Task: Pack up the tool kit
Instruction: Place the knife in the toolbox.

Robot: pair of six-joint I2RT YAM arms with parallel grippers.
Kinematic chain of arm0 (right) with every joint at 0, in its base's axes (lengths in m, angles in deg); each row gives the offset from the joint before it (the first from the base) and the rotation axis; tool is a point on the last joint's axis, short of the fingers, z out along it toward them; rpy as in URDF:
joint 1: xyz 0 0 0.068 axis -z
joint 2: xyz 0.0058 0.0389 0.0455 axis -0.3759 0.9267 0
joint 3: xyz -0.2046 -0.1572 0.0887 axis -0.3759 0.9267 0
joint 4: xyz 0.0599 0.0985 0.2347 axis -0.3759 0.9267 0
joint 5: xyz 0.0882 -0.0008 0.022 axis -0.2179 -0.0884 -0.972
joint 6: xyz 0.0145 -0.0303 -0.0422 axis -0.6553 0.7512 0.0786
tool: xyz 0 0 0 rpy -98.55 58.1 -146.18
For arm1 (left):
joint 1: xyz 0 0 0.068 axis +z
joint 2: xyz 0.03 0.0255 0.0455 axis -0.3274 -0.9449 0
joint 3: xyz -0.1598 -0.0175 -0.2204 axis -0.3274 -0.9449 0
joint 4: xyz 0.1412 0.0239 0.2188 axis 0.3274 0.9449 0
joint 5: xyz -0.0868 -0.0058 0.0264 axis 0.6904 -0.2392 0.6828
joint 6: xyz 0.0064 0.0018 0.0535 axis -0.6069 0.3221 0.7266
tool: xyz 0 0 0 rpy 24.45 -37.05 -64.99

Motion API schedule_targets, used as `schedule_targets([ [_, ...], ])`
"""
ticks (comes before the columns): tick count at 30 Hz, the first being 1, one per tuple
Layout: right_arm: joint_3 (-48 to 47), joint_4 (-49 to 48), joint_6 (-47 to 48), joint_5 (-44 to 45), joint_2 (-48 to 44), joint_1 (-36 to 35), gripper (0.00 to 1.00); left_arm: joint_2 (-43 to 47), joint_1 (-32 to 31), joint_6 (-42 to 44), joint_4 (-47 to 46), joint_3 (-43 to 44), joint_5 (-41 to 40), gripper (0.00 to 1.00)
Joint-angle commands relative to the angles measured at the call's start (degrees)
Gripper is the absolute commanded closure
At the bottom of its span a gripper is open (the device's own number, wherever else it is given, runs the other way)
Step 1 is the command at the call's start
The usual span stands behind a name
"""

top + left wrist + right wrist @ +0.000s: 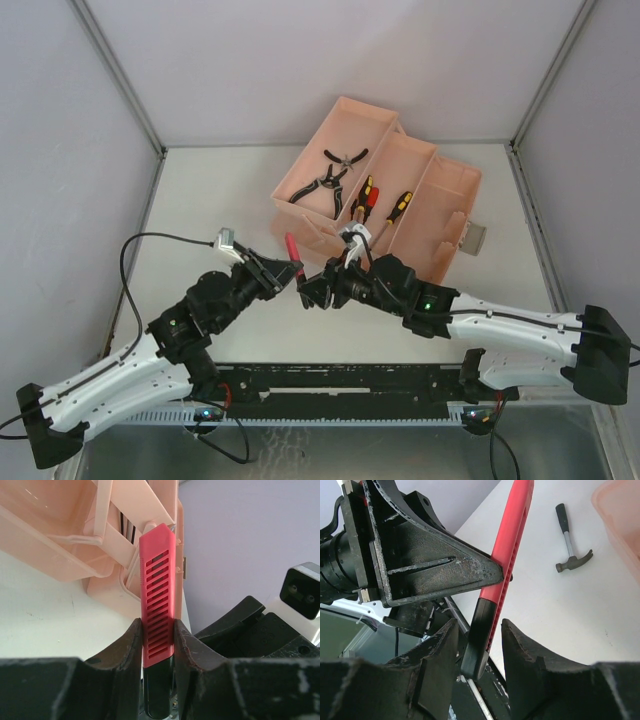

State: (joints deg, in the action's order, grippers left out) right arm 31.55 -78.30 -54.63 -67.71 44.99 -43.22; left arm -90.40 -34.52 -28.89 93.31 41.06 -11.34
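- The toolbox [452, 200] stands open, right of centre in the top view, toward the far side of the table [220, 190].
- Its left tray holds the black-handled pliers [322, 183]; the middle tray holds two screwdrivers [366, 197].
- A red tool [159, 605], flat and slotted with a black end, is held off the table just below the toolbox's near-left corner, between the two arms.
- The left gripper [159, 630] is pressed together on the red tool's lower part, one finger against each narrow edge, and the red tip points up toward the toolbox.
- The right gripper [480, 630] is spread around the tool's black end, with a narrow gap on each side; it is not pinching it.
- The hammer [570, 545] lies flat on the table at the upper right of the right wrist view, near the toolbox's edge.
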Motion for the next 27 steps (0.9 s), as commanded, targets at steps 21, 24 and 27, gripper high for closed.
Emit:
schedule_targets([
  [21, -4.43, 2.53, -1.11, 7.01, 2.06, -0.09, 0.88, 0.14, -0.4, -0.63, -4.77, -0.4, 1.21, 1.0],
  [24, -4.4, 3.35, -1.01, 8.59, 1.3, -0.14, 0.98, 0.07, -0.43, -0.41, -4.64, -0.51, 1.26, 0.99],
  [27, -4.41, 4.47, -1.0, 10.6, 0.06, -0.19, 1.0, -0.05, -0.42, 1.97, -3.32, 0.22, 1.06, 0.63],
])
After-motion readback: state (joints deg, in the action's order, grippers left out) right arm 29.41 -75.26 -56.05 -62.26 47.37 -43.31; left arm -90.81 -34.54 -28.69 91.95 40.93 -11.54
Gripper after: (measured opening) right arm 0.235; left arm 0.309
